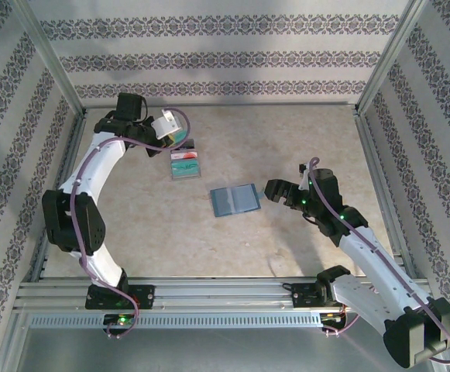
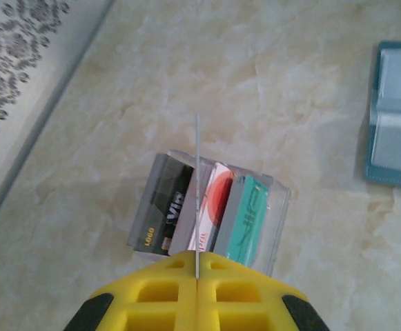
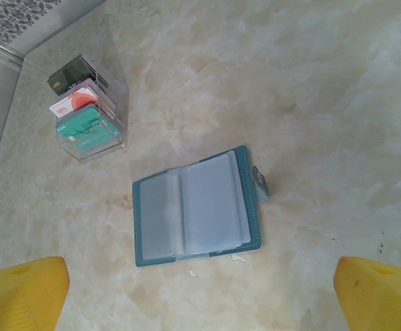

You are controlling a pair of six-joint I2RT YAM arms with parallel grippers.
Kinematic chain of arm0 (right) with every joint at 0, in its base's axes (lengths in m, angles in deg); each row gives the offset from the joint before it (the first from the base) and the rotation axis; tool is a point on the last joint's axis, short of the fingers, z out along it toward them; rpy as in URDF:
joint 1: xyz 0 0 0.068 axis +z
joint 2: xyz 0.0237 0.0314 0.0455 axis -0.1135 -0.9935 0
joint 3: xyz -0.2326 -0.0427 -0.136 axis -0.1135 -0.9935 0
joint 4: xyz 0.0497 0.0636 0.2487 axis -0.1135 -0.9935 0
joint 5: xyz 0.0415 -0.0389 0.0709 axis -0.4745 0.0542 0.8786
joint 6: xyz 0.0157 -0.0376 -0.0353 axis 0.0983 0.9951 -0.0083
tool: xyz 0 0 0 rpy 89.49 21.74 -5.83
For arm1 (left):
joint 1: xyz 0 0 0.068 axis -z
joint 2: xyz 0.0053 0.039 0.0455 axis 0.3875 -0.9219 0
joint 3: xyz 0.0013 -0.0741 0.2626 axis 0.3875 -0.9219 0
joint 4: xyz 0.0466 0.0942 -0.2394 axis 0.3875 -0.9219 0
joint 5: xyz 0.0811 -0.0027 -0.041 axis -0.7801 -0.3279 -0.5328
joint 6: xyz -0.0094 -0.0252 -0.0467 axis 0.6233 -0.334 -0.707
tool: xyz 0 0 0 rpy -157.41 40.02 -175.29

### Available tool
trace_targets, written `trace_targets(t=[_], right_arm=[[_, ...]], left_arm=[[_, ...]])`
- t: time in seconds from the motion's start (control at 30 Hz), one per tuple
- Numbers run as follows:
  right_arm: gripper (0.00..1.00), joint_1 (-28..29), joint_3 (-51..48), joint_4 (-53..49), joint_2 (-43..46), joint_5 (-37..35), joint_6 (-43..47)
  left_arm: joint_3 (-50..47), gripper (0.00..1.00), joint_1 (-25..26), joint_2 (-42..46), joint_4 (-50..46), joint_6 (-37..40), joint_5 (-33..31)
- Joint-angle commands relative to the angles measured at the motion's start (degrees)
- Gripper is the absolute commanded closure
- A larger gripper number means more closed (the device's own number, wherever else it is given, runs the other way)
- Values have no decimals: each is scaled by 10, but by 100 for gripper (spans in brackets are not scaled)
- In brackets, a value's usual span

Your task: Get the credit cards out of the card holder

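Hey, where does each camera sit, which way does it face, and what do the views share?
Top external: above and behind the bases, facing down on the table; both arms show.
Left wrist: over the clear rack, facing down; the left pincer, shut, nips a thin card.
Right wrist: facing down on the open card holder; right pincer open, tips at the lower corners.
Shared: all see rack and holder.

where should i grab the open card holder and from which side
Probably the cover edge by the clasp tab. The card holder lies flat and open, panels up, so nothing stands up to pinch; the tab juts past the cover on the side nearest the open right hand. Come in low from there.
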Motion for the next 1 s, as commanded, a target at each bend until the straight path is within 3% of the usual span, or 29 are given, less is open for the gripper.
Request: trace_targets(t=[0.0, 0.23, 0.97], right_arm=[[2, -4, 11, -14, 0, -21, 4], [2, -4, 8, -15, -5, -25, -6], [2, -8, 19, -29, -3, -38, -9]], left_arm=[[3, 100, -4, -11, -42, 78, -1], [-3, 100, -3, -47, -45, 140, 7], [32, 100, 26, -142, -84, 164, -38]])
